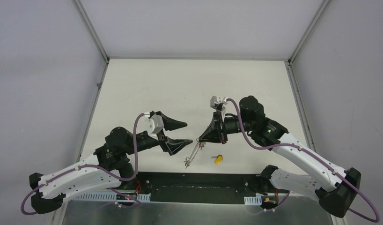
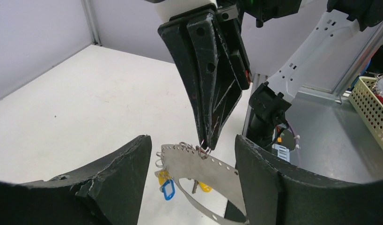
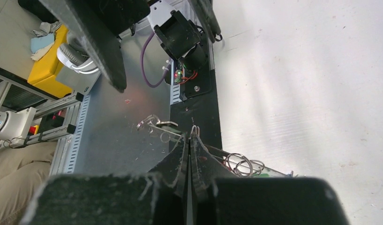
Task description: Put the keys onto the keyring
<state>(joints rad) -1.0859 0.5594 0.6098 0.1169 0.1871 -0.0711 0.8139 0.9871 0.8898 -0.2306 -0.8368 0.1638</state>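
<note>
My right gripper [image 1: 199, 139] is shut on a small wire ring [image 2: 204, 151] threaded through the keyring [image 2: 206, 169]. The keyring is a flat grey metal band with holes along its edge, and it hangs tilted above the table [image 1: 191, 154]. A yellow tag [image 2: 163, 177] and a blue tag [image 2: 168, 190] dangle from its left end. A loose yellow-headed key [image 1: 218, 159] lies on the table and shows through the hoop [image 2: 203, 187]. My left gripper [image 1: 185, 133] is open, with its fingertips short of the keyring and not touching it. In the right wrist view the shut fingertips [image 3: 189, 140] pinch the ring, with more wire rings [image 3: 239, 164] beside them.
The black base plate [image 1: 194, 180] and a metal shelf run along the near edge. A cream mesh basket [image 2: 373, 108] stands off the table at the right. A purple cable [image 1: 243, 136] loops beside my right wrist.
</note>
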